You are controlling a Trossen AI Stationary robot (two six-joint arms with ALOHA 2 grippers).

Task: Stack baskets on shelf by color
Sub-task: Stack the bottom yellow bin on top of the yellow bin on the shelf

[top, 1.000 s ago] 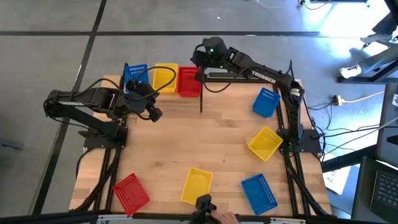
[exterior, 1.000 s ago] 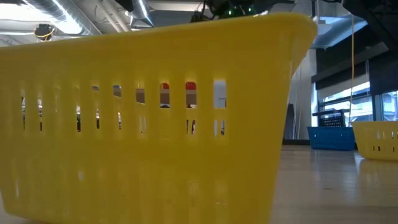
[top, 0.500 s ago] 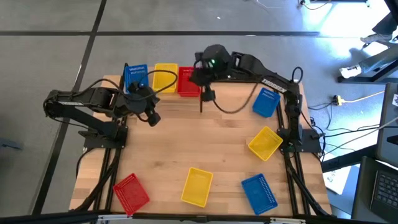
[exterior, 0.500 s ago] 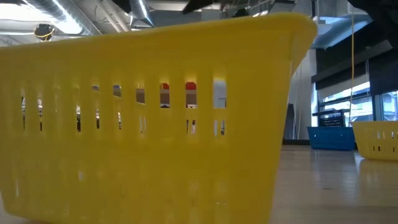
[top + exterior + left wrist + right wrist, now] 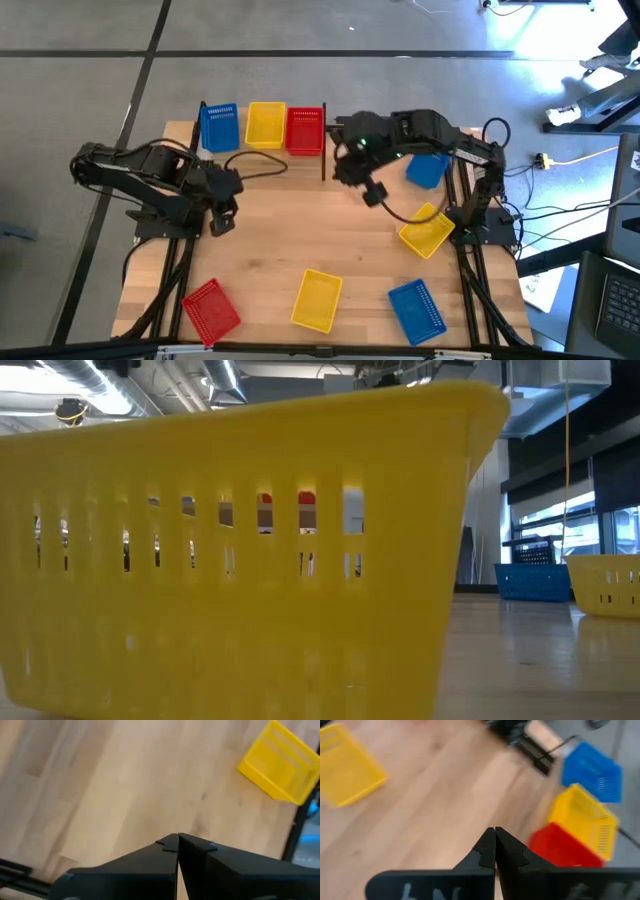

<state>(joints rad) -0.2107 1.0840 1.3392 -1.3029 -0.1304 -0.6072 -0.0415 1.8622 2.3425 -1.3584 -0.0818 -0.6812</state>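
Note:
The shelf point(image 5: 262, 150) stands at the table's far edge and carries a blue basket point(image 5: 219, 127), a yellow basket point(image 5: 265, 125) and a red basket point(image 5: 305, 130) side by side. Other baskets rest on the tabletop on their bases: blue point(image 5: 428, 165), yellow point(image 5: 427, 230), blue point(image 5: 416, 308), yellow point(image 5: 317, 299) and red point(image 5: 210, 307). My left gripper point(image 5: 222, 215) point(image 5: 178, 840) hovers shut over bare wood near the table's left side. My right gripper point(image 5: 372, 192) point(image 5: 494, 832) hovers shut right of centre, near the shelf's right post.
A black shelf post point(image 5: 324, 140) rises beside the red basket. The near yellow basket point(image 5: 250, 550) fills the low view; a blue basket point(image 5: 535, 580) and a yellow basket point(image 5: 605, 585) show behind it. Bare wood lies across the table's middle point(image 5: 300, 220). A black cable trails from the right arm.
Both grippers have drawn back from the shelf. The left one has moved toward the near edge and slightly left, away from the blue basket. The right one has swung from above the red basket toward the near edge and the right. The baskets have stayed in place.

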